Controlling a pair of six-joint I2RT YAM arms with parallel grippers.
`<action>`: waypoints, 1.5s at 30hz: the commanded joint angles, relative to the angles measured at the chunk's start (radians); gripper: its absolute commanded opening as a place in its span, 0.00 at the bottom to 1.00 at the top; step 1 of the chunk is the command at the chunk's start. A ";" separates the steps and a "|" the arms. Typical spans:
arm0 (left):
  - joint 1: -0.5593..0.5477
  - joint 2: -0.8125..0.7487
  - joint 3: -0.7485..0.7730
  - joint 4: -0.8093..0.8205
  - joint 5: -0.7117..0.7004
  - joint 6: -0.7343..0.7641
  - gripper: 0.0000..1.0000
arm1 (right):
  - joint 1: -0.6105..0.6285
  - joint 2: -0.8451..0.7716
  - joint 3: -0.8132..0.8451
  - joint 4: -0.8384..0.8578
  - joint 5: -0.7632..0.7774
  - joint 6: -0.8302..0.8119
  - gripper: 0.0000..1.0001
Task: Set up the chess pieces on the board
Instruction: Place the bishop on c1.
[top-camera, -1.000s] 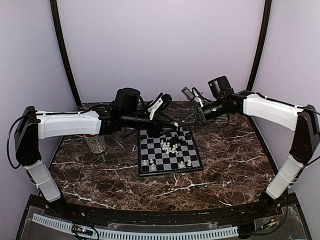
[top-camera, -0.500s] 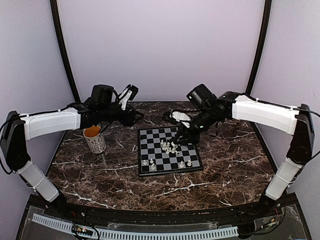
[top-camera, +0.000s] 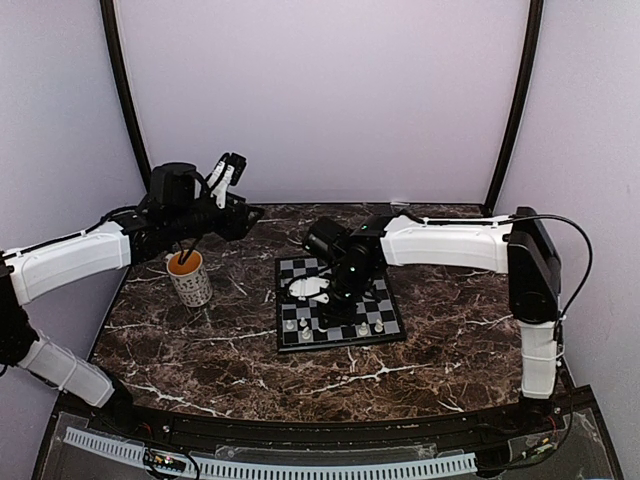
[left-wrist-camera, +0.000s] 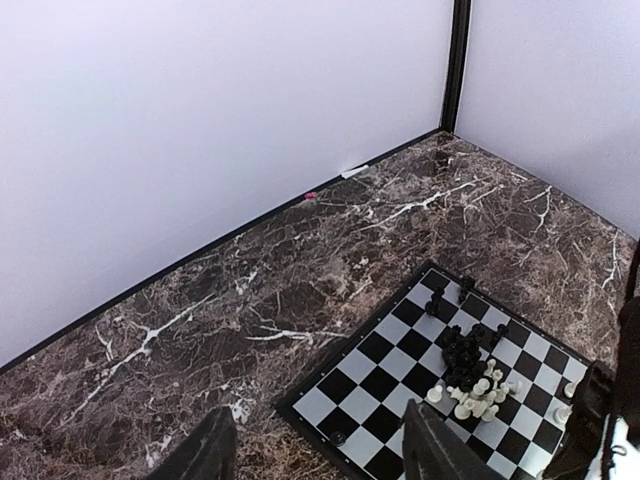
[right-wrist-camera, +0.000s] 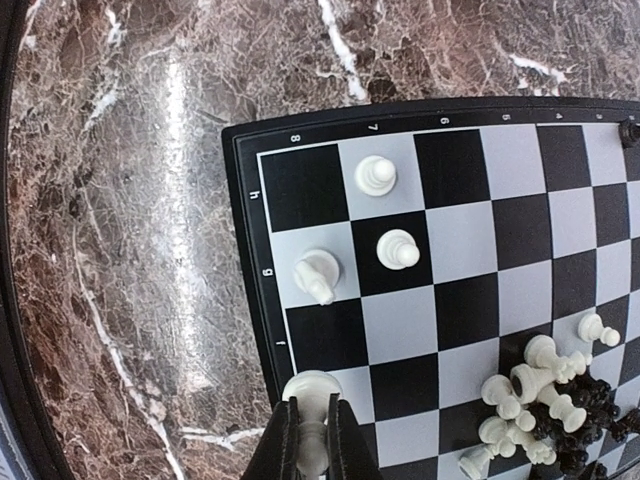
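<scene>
Since the board (top-camera: 392, 335) lies flat on the table (top-camera: 460, 350) between your two arms, either one can reach it, and you have sent the right arm across it, low.

Nearest the edge, three standing whites (right-wrist-camera: 398, 248) occupy separate squares by one corner. One of them appears tilted. I judge these as placed, not spilled.

Just beside them, the right gripper (right-wrist-camera: 312, 420) is pinched tight on a white piece (right-wrist-camera: 311, 388) over a square next to the border. The broad end of the piece appears to point away from the fingers and toward the board, which would suit setting it down on its base. You cannot tell from these views whether it touches the square yet.

Further in, the heap (right-wrist-camera: 540, 400) of white and black pieces lies mixed at mid-board. Most of the set is there, so I judge the task to be at an early stage. That heap is near the working gripper, and a careless sweep could scatter it.

Beyond and to the left, a mug (top-camera: 190, 282) stands on the table, apart from the board.

Farthest off, the left gripper (left-wrist-camera: 320, 425) hangs behind and to the right of the mug. Its fingers (left-wrist-camera: 215, 450) are spread and nothing is between them. I read this as parked clear, so that the arms do not clash over the board.
</scene>
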 joint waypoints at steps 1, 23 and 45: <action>0.006 -0.052 -0.012 0.024 -0.015 -0.009 0.59 | 0.017 0.039 0.068 -0.038 0.038 0.006 0.02; 0.007 -0.067 -0.011 0.019 0.044 -0.014 0.59 | 0.052 0.124 0.102 -0.053 0.085 0.008 0.06; 0.008 -0.055 -0.008 0.013 0.070 -0.009 0.60 | 0.057 0.150 0.112 -0.044 0.099 0.023 0.15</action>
